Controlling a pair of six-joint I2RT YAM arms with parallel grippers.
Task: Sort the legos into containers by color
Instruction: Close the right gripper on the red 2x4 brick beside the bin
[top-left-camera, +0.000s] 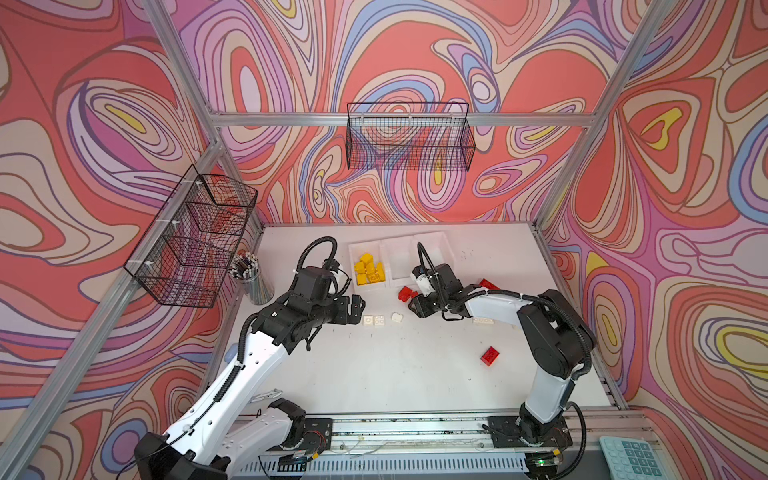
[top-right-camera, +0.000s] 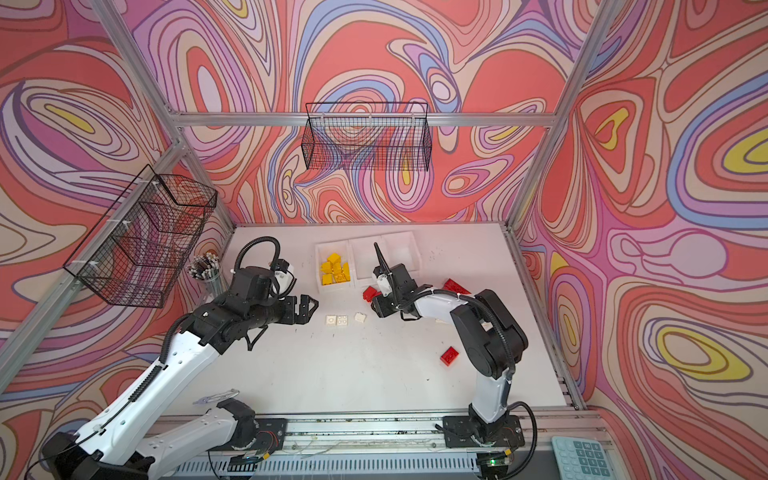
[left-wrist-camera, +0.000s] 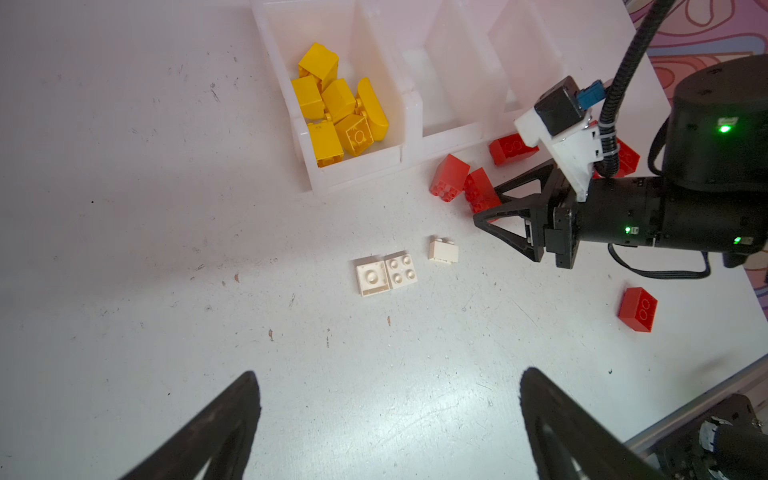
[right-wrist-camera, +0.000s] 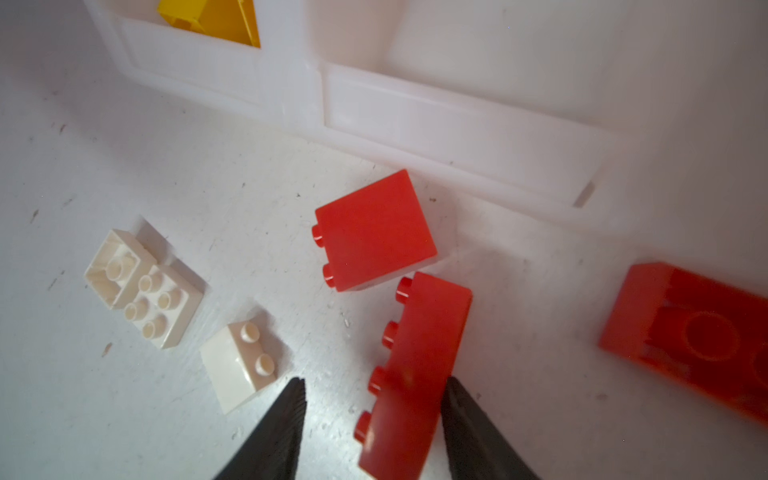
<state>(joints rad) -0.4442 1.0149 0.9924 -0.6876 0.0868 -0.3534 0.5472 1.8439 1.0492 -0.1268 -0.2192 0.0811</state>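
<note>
Three joined white containers (top-left-camera: 400, 245) (left-wrist-camera: 411, 108) stand at the back; the left one holds several yellow legos (top-left-camera: 369, 269) (left-wrist-camera: 338, 104). My right gripper (right-wrist-camera: 374, 380) (top-left-camera: 412, 305) (left-wrist-camera: 486, 205) is low on the table, open, straddling a long red lego (right-wrist-camera: 415, 374). One finger touches it and a gap shows on the stud side. A square red lego (right-wrist-camera: 374, 230) and another red one (right-wrist-camera: 685, 332) lie close by. Three white legos (top-left-camera: 373, 320) (left-wrist-camera: 386, 274) (right-wrist-camera: 145, 286) rest between the arms. My left gripper (top-left-camera: 360, 308) (left-wrist-camera: 388, 374) hovers open and empty beside them.
A lone red lego (top-left-camera: 490, 355) lies at mid right. A cup of pencils (top-left-camera: 249, 274) stands at the left wall under a black wire basket (top-left-camera: 195, 237). Another basket (top-left-camera: 409, 137) hangs on the back wall. A calculator (top-left-camera: 627, 457) sits at the front right.
</note>
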